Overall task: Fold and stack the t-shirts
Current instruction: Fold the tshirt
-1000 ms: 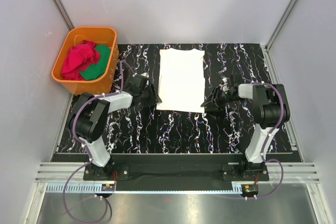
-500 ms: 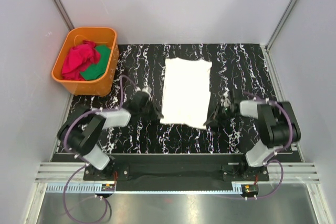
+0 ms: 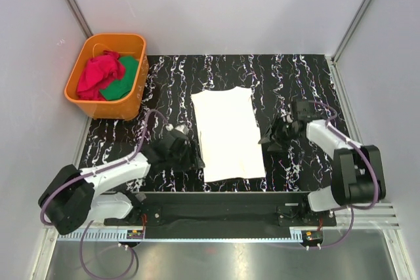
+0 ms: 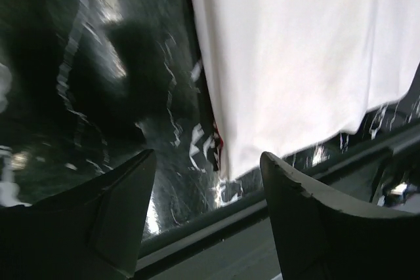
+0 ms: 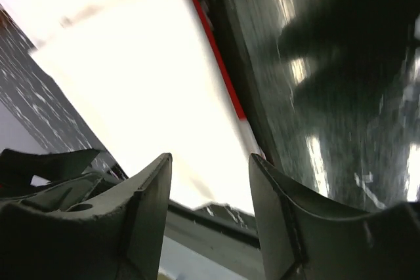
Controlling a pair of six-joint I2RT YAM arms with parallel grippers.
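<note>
On the desk [image 3: 295, 77], the white t-shirt [image 3: 228, 134] lies flat between the left gripper [image 4: 207, 162] and right gripper [image 5: 210, 160], jaws released, seemingly placed for another fold.

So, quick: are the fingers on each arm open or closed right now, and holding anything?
Left gripper: fingers open, holding nothing, beside the white t-shirt.
Right gripper: fingers open, holding nothing.
</note>
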